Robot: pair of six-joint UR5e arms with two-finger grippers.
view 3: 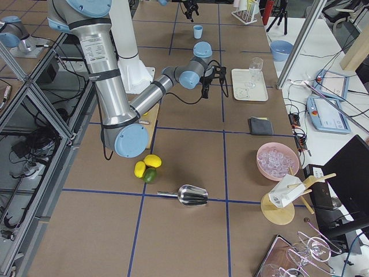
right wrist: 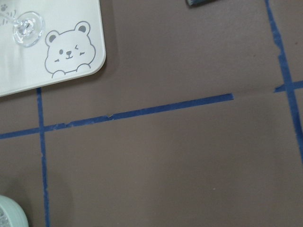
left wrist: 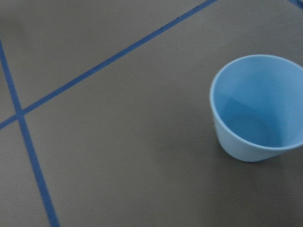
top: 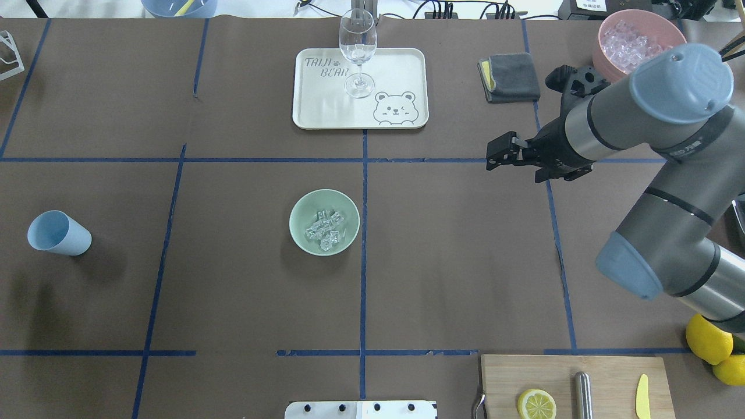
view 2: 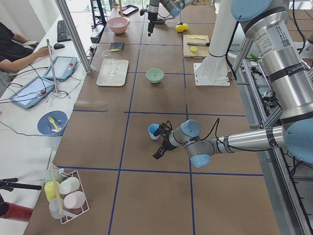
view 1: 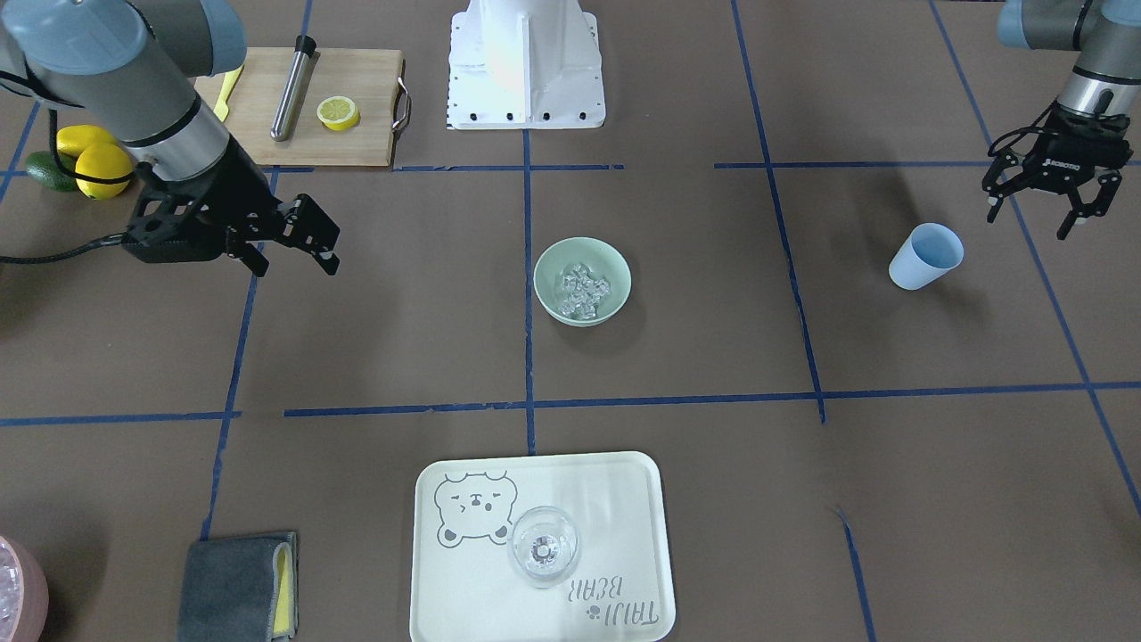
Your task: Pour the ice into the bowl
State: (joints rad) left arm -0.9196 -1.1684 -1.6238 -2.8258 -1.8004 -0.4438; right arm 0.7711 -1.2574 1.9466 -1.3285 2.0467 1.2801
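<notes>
The pale mint-green bowl stands at the table's middle and holds the ice, a heap of several clear cubes. Bowl and ice also show in the overhead view. A blue cup stands empty, seen close in the left wrist view. My left gripper is open and empty, above and just beyond the cup. My right gripper is open and empty, raised well off to the bowl's side; it also shows in the overhead view. The bowl's rim shows at the right wrist view's corner.
A bear tray with a clear glass lies at the operators' edge, a grey cloth and a pink container of ice beside it. A cutting board with a lemon half and steel rod, plus lemons, lie near the robot base.
</notes>
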